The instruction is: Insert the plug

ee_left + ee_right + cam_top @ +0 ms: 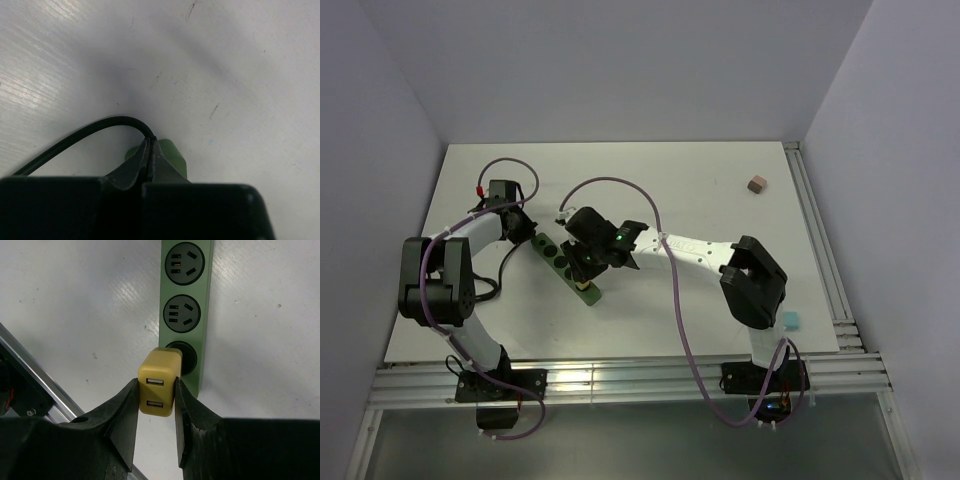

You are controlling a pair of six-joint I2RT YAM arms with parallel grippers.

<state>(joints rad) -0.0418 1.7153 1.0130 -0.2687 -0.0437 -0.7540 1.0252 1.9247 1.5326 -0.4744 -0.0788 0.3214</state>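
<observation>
Fingers (124, 412) of right gripper (156, 395) clamped on yellow plug (159, 382), one per side. Holds it over end socket (186, 359) of green strip (206, 325), USB ports toward wrist camera; cannot tell whether seated. Left gripper (150, 144): fingers pressed together, pinching black cord (95, 129) right at strip's end. Strip diagonal on white table (720, 180), three sockets free beyond plug.

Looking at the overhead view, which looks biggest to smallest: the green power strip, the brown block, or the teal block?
1. Power strip: clearly the largest, even with part of its middle hidden under an arm.
2. Brown block and teal block: they look about alike, so I won't rank them.
</observation>
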